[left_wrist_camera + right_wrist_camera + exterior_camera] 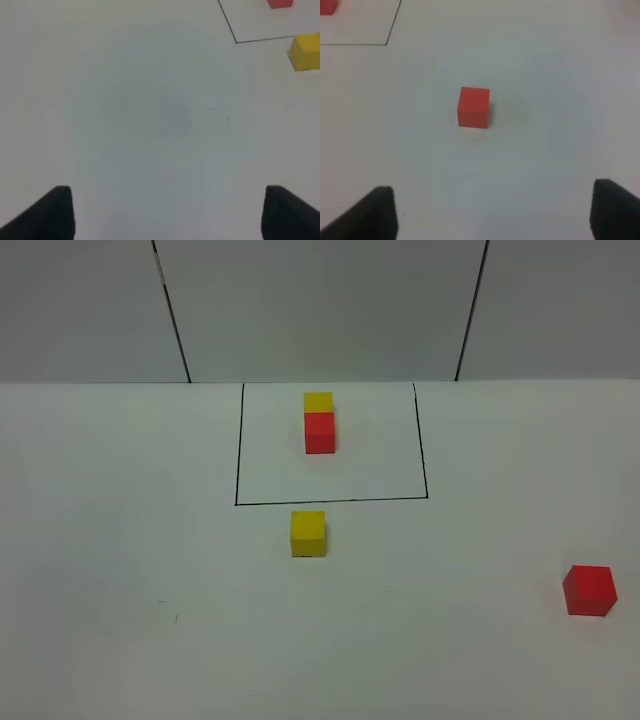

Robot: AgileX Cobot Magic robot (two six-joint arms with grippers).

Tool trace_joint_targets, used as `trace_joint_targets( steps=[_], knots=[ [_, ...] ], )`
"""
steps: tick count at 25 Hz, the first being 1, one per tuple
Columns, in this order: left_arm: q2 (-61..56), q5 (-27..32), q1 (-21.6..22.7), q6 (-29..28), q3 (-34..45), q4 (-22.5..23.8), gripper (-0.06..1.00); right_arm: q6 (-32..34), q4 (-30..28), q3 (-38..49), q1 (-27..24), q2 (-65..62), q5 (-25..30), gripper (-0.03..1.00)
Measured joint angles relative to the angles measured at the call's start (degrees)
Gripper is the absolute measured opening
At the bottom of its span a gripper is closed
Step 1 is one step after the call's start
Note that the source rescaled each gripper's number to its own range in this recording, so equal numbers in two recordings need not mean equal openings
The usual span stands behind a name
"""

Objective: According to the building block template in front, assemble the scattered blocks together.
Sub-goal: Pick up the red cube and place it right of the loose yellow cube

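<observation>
Where the table (120,540) is seen from the high camera, the template (319,420) is found toward 12 o'clock, inside a thin black-line rectangle (330,500). Its long axis is laid from 12 to 6 o'clock, with the yellow half (318,402) at the 12 o'clock end and the red half (320,433) touching it at the 6 o'clock end. The loose yellow cube (308,533) is set just outside the rectangle's near line, at 6 o'clock from the template and squared to it. The loose red cube (589,590) is placed well apart, toward 4 o'clock near the table's edge, turned slightly off square. The left claw (167,212) is held above bare table with its dark fingers (55,212) spread wide and nothing gripped; the yellow cube and a corner of the rectangle are caught at the edge of its view. The right claw (495,212) is likewise held wide open and empty above the table, with the red cube lying ahead of it, clear of both fingers and roughly in line with the gap. The table is plain white and matte, with two faint specks (227,118). Behind it, pale grey wall panels (320,300) are divided by dark seams.
</observation>
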Motion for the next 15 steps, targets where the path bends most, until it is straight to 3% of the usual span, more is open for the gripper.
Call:
trace_joint_targets(
  steps=[9,15],
  knots=[
    [0.0,-0.42,0.0,-8.14,0.0,4.94,0.77,0.0,0.0,0.0,0.0,0.0,0.0,0.62],
    [0.0,-0.42,-1.84,-9.04,0.06,5.35,0.77,0.0,0.0,0.0,0.0,0.0,0.0,0.62]
  ],
)
